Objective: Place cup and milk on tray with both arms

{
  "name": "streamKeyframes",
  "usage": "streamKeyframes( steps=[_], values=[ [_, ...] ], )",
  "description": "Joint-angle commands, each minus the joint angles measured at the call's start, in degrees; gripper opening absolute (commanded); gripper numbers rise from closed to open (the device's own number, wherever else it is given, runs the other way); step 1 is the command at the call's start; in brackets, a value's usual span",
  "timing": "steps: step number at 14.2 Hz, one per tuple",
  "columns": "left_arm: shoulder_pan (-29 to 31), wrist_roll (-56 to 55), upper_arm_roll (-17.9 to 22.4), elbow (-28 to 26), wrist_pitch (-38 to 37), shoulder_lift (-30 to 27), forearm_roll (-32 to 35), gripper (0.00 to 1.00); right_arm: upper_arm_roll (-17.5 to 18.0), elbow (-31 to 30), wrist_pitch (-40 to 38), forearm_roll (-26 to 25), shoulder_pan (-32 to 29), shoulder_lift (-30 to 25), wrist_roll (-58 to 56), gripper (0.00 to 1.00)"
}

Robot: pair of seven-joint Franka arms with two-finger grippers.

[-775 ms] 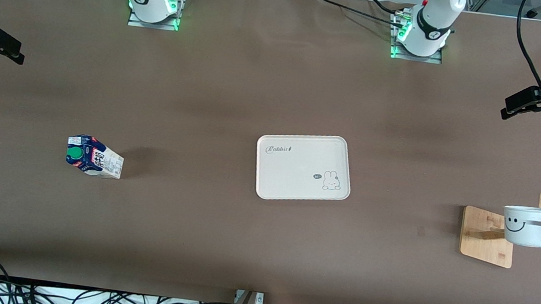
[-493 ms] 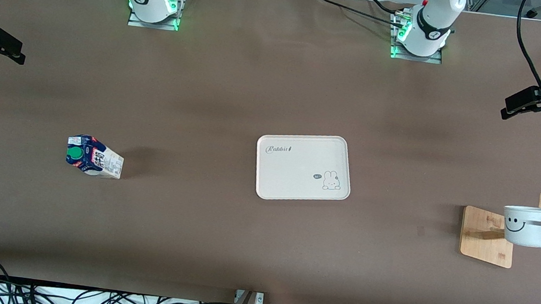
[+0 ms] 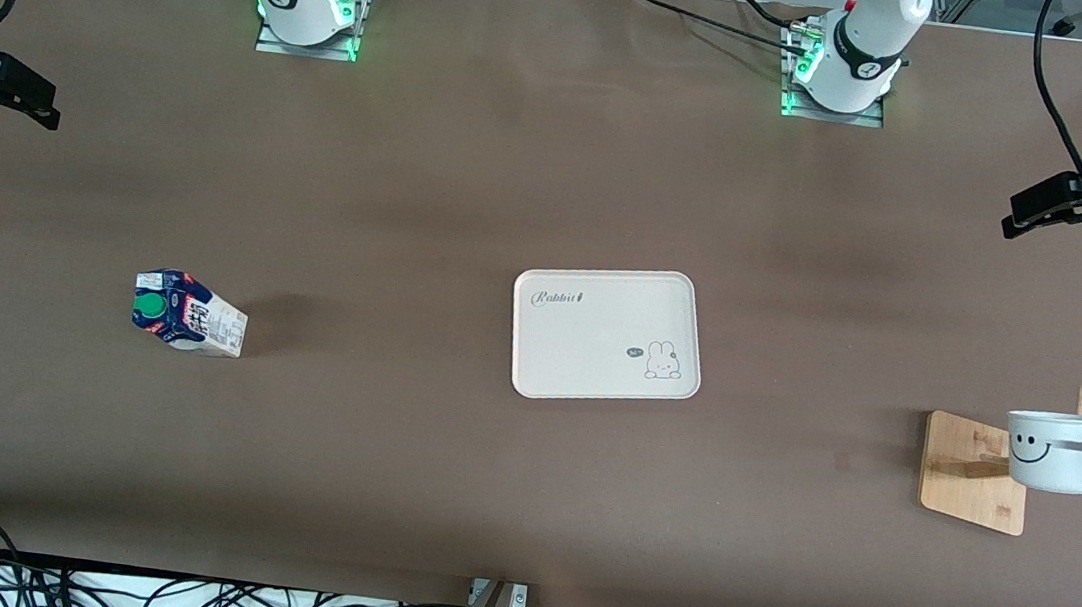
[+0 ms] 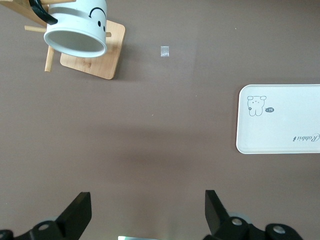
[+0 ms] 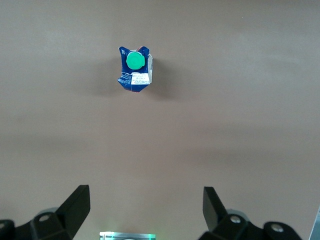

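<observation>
Edging inward, the right gripper (image 3: 15, 92) advances; left gripper (image 3: 1054, 209) unmoved.

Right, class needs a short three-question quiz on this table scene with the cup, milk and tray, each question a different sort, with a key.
1. True or false: the cup already stands on the tray.
2. Multiple choice: the milk stands (A) on the tray, (B) on the table toward the right arm's end, (C) on the wooden rack.
3. Fill in: the fingers of the left gripper and the right gripper are both ____.

Key:
1. False; it hangs on the wooden rack toward the left arm's end.
2. B.
3. Open; neither holds anything.
</observation>
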Motion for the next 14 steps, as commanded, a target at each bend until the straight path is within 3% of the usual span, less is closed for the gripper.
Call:
streamKeyframes(
  steps=[1, 4, 8, 14],
  values=[
    [0.79, -0.46, -0.54, 2.10, -1.51, 1.06, -1.03, 1.00, 0.23, 0.18, -1.75, -0.30, 0.39, -0.14, -0.06, 1.00],
    [0.79, -0.46, -0.54, 2.01, -1.59, 1.06, -1.12, 1.00, -0.39, 0.09, -2.11, 2.94, -0.05, 0.22, -0.23, 1.00],
    [0.79, -0.46, -0.54, 2.10, -2.03, 0.97, -1.03, 1.00, -0.48, 0.09, -1.41, 3.39, -0.05, 2.59, -0.41, 1.00],
    [0.79, -0.55, -0.63, 2.10, -2.30, 1.05, -1.12, 1.00, -0.04, 0.09, 4.29, 11.65, 0.30, 6.27, 0.12, 1.00]
  ],
)
